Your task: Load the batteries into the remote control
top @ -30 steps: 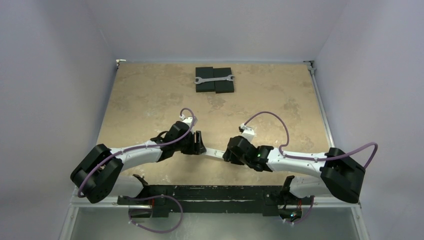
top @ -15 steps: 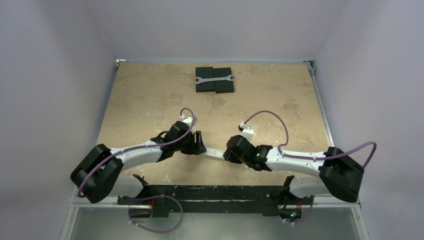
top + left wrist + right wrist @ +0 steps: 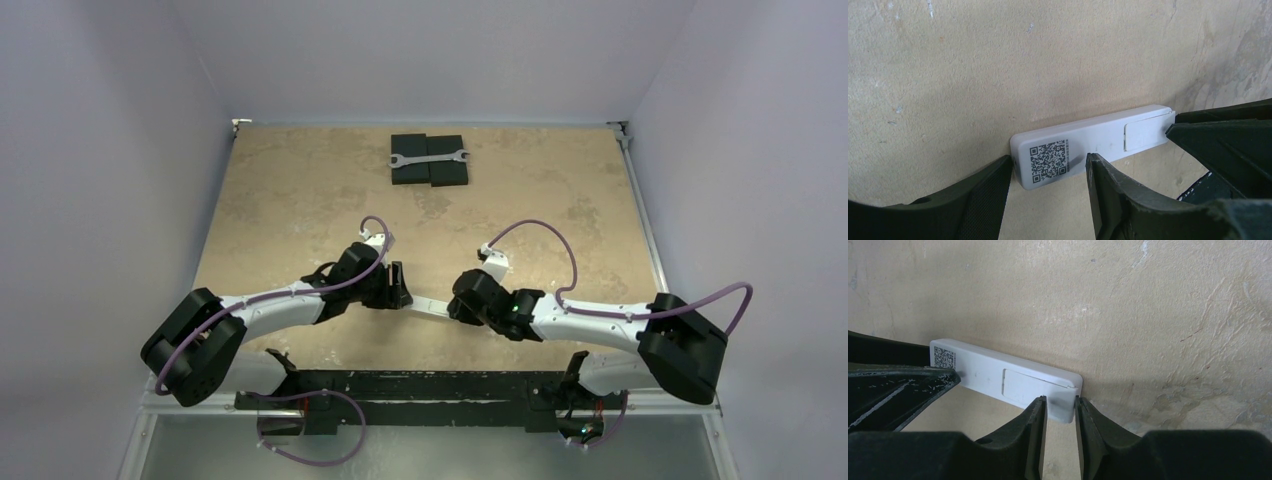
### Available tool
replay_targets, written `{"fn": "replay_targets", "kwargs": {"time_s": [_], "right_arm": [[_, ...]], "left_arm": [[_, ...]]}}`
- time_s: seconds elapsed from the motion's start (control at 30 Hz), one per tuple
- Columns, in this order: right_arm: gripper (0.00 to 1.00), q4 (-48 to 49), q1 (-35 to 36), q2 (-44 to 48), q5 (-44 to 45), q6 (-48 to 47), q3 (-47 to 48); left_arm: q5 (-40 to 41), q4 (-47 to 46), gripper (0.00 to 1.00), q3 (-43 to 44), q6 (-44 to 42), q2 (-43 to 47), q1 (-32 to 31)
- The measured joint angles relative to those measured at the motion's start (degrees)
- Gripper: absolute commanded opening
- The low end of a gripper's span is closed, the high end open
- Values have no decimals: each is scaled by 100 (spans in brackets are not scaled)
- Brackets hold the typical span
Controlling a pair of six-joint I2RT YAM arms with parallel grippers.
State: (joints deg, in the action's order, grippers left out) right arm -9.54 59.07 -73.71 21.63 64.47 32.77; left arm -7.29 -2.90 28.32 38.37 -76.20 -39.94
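The remote control (image 3: 428, 306) lies back up on the table between my two grippers, white, with a QR label at one end and its cover plate (image 3: 1144, 135) in place at the other. My left gripper (image 3: 1049, 165) is open astride the QR end, one finger (image 3: 993, 185) against the end wall. My right gripper (image 3: 1060, 401) stands at the cover end of the remote control (image 3: 983, 370), jaws a narrow gap apart, tips at its near edge, nothing pinched. The batteries are out of view.
A silver wrench (image 3: 428, 158) lies across two black blocks (image 3: 445, 175) at the far middle of the tan table (image 3: 300, 200). Grey walls close in the table on three sides. The arm bases and a black rail (image 3: 420, 385) run along the near edge.
My right gripper's jaws have narrowed, and its wrist has crept slightly left toward the remote's end. The left arm and the remote have not moved.
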Motion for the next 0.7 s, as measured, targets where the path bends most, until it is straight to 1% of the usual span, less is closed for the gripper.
{"fn": "replay_targets", "kwargs": {"time_s": [0.27, 0.4, 0.7], "right_arm": [[34, -35, 0, 0, 42, -17, 0], [41, -66, 0, 0, 133, -42, 2], [43, -173, 0, -17, 208, -146, 101]], "left_arm": [[0, 0, 56, 0, 0, 0, 0], [0, 0, 56, 0, 0, 0, 0], [0, 0, 59, 0, -2, 0, 0]]}}
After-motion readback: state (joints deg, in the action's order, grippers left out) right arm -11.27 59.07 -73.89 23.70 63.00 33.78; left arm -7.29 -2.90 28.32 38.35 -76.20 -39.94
